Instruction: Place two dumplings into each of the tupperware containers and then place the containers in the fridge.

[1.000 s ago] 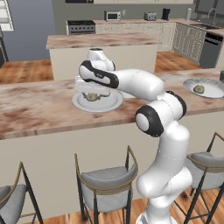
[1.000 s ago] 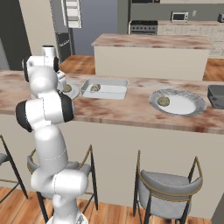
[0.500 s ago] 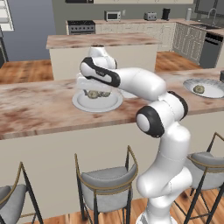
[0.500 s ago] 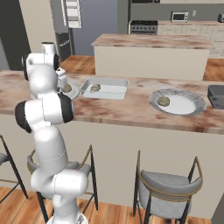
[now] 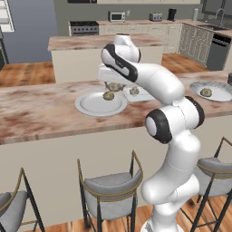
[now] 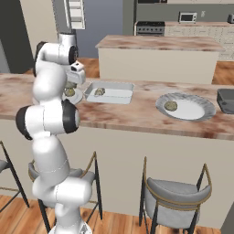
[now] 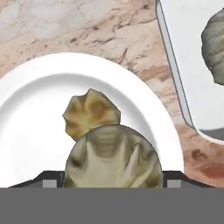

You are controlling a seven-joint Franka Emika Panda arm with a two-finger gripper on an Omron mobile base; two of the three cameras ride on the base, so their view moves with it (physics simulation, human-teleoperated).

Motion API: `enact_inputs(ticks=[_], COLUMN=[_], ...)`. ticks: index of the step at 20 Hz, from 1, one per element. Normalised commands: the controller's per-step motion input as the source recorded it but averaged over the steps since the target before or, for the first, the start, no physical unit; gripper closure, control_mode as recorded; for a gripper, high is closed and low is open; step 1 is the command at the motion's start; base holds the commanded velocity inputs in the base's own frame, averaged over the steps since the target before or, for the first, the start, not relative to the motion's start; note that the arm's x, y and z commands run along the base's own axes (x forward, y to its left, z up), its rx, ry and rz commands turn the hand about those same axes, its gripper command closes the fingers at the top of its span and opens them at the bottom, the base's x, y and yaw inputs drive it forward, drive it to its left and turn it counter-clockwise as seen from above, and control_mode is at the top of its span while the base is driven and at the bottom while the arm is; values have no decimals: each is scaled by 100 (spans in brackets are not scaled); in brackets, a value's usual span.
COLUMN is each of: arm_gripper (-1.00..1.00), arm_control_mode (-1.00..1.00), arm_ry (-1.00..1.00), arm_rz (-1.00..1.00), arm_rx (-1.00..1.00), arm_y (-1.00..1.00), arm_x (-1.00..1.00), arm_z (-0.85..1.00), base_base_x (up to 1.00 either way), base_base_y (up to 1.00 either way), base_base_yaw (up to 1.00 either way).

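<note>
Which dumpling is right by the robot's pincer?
The greyish dumpling, lowest in the hand view, between the pincer tips. The tan one lies behind it on the plate.

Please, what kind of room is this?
Most likely a home kitchen: a stove and microwave stand by the far wall, and bar stools stand at a marble counter.

Left base view: behind-left of the white arm, looking forward and down across the long marble-topped counter (image 5: 41,113). Right base view: behind-right, same counter from the other side. Both share the round white plate (image 5: 93,104) (image 6: 77,97) and the shallow clear-grey rectangular tray (image 6: 114,93). Hand view: looks steeply down, very close over the plate (image 7: 30,127), tray rim (image 7: 173,74) at right.
</note>
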Motion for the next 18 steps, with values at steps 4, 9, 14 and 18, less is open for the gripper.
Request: enact_inputs(ticks=[4,9,14,18], arm_gripper=[100,100,100,100], arm_control_mode=[-100,-100,-100,-100], arm_ry=[0,0,0,0], arm_rz=[0,0,0,0], arm_rx=[0,0,0,0], arm_y=[-84,-86,-89,-79], arm_x=[24,25,19,24], arm_z=[11,0,0,0], base_base_x=[0,0,0,0], base_base_y=[0,0,0,0], base_base_yaw=[0,0,0,0])
